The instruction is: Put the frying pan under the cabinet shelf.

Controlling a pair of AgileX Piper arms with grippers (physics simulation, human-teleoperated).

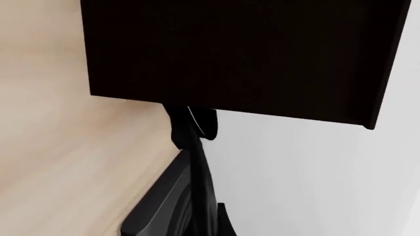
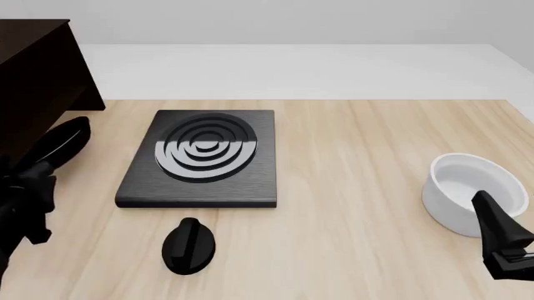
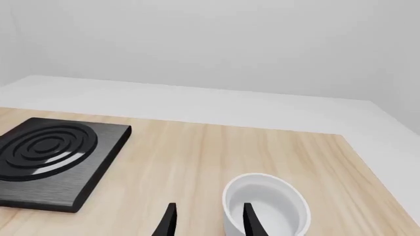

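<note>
Black frying pan tilted beside the dark cabinet shelf.

The front view looks forward and down over the whole tabletop from above the arms' side. The left wrist view sits close under the cabinet, looking along its arm. The right wrist view looks low across the tabletop, sharing the stove plate and pot with the front view.

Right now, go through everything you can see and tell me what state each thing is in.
Frying pan: lifted and tilted, held by the left tool beside the cabinet.
Stove plate: flat on the table, nothing on it.
White pot: upright, empty.
Black knob: lying loose on the table.
Right tool: open, holding nothing.
</note>
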